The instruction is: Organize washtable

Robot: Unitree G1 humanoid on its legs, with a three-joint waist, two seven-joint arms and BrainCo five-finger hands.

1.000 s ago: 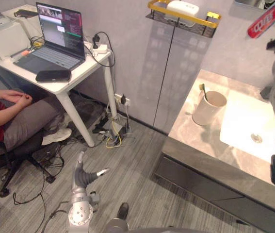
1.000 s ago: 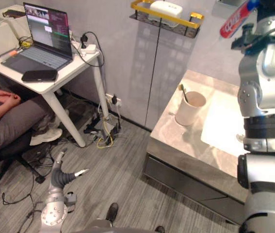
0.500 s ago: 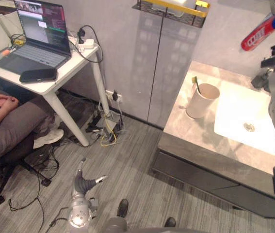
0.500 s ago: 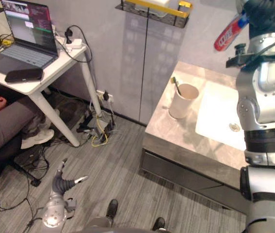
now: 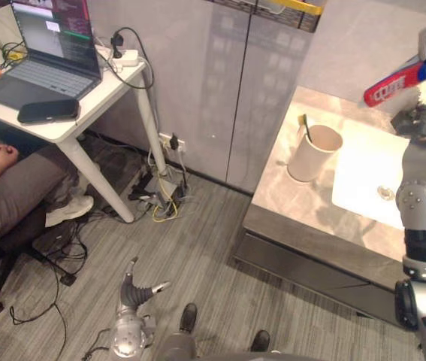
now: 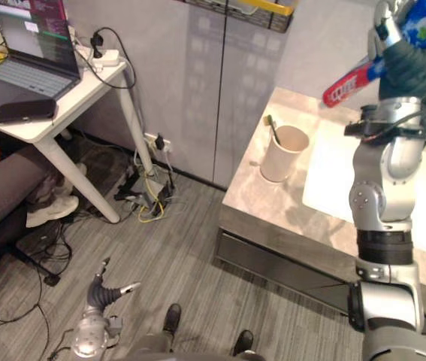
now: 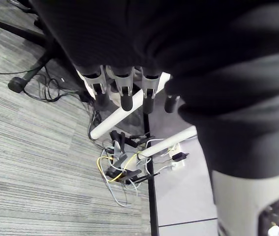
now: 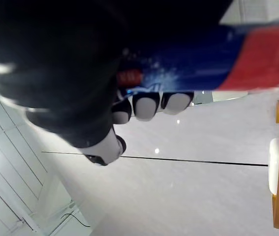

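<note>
A stone-topped counter (image 5: 279, 194) with a white sink (image 5: 359, 184) set into it fills the right of the room, against a grey panelled wall. Across a grey wood-grain floor (image 5: 197, 263) stands a white desk (image 5: 74, 128), with a seated person (image 5: 10, 184) in grey trousers beside it, hands clasped on the lap. An open laptop (image 5: 43, 64) sits on the desk with a black pouch (image 5: 47, 111) near the front edge and a white power strip (image 5: 126, 54) at the far corner. A tangle of cables (image 5: 160, 201) lies on the floor at the foot of the wall.

On the counter, just left of the sink, a cream cup (image 5: 314, 156) stands upright with a toothbrush (image 5: 305, 128) leaning inside it.

The right robot hand (image 6: 406, 62) is raised high over the sink, fingers (image 8: 144, 105) clenched around a red-and-blue toothpaste tube (image 6: 351, 81). The tube is tilted, its red end lower and pointing toward the cup's side, well clear of the counter. The left robot hand (image 5: 139, 289) hangs low over the floor, fingers (image 7: 124, 91) released and grasping nothing.

A wire wall shelf (image 6: 269, 9) with a yellow rail is mounted above the counter's left end.
</note>
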